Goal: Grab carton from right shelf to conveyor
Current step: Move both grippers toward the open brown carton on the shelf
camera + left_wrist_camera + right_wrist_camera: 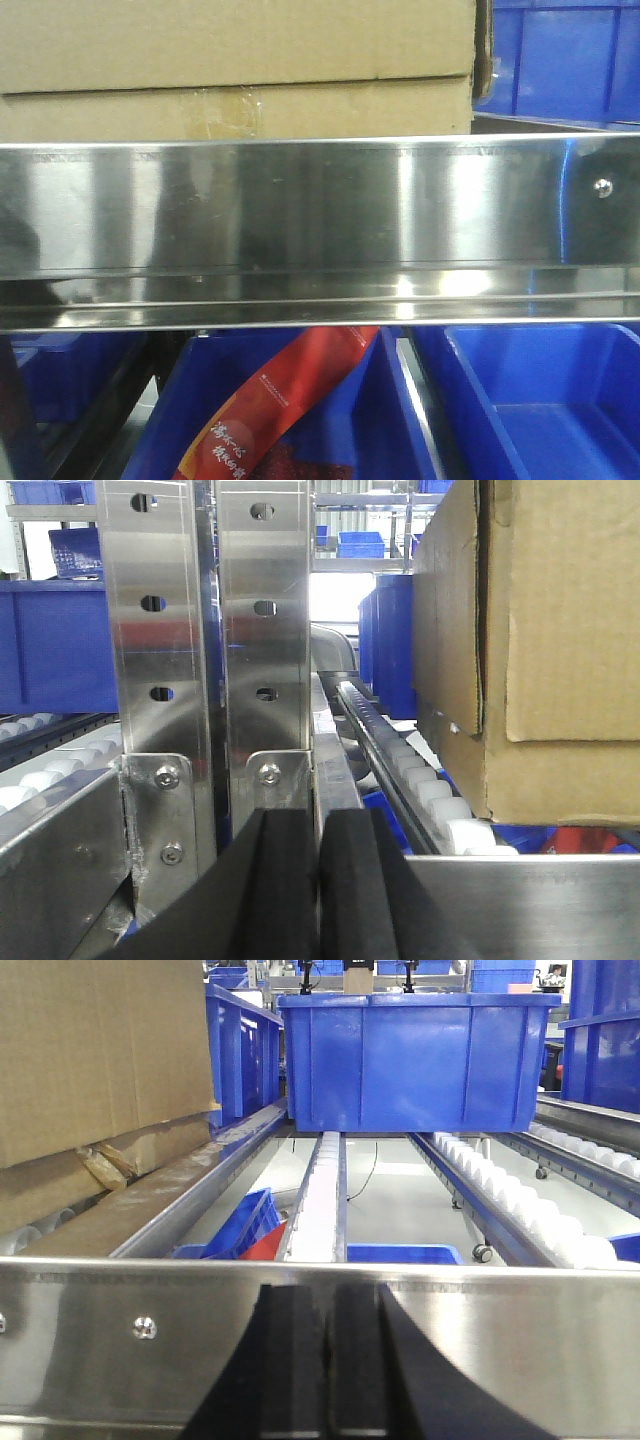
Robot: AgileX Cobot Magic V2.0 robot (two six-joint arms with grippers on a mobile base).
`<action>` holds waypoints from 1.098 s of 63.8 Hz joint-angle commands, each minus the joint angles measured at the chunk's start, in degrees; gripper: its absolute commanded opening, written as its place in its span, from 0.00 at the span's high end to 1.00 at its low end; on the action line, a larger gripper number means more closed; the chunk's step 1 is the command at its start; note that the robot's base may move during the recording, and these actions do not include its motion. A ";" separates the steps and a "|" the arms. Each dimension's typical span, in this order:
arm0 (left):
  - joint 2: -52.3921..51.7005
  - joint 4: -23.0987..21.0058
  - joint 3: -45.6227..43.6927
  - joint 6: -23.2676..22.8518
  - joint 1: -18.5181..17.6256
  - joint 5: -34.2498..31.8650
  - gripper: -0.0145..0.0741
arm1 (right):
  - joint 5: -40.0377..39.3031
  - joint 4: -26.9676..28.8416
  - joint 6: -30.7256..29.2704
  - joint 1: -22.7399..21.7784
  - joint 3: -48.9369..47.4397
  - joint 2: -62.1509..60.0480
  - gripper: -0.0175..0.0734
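The brown cardboard carton (pixel 235 65) rests on the shelf behind the shiny steel front rail (pixel 320 205). In the left wrist view the carton (pixel 540 650) sits on white rollers to the right of my left gripper (pixel 316 820), which is shut and empty, level with the rail. From the right wrist the carton (pixel 95 1070) lies at far left, its torn bottom edge showing. My right gripper (pixel 329 1295) is shut, empty, just in front of the rail (pixel 480 1340). The conveyor is out of view.
Blue plastic bins stand beside the carton (pixel 560 60) and on the rollers ahead of the right wrist (pixel 415 1060). More blue bins sit below the rail (pixel 530 410), one holding a red packet (pixel 270 410). Steel uprights (pixel 205 630) stand just ahead of the left gripper.
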 commanded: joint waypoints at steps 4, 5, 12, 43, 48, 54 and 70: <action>-0.18 0.38 -0.11 -0.38 -0.34 -1.13 0.82 | -0.96 0.04 -0.45 0.08 -0.01 -0.46 0.88; -0.18 0.38 -0.11 -0.38 -0.34 -1.13 0.82 | -0.96 0.04 -0.45 0.08 -0.01 -0.46 0.88; -0.18 0.38 -0.11 -0.38 -0.34 -1.13 0.82 | -0.96 0.04 -0.45 0.08 -0.01 -0.46 0.88; -0.18 0.00 -8.52 -0.38 -0.34 1.42 0.82 | -0.72 0.40 -0.45 0.08 -7.84 -0.46 0.88; -0.18 0.79 -13.17 -0.38 -0.34 5.32 0.78 | 3.53 0.40 -0.45 0.08 -13.01 -0.46 0.87; 1.93 0.79 -20.10 -0.38 -0.34 9.98 0.64 | 5.54 0.40 -0.45 0.08 -18.88 0.02 0.73; 10.62 0.00 -31.04 -0.38 -0.56 11.82 0.33 | 6.77 -0.09 -0.45 0.08 -23.87 6.31 0.17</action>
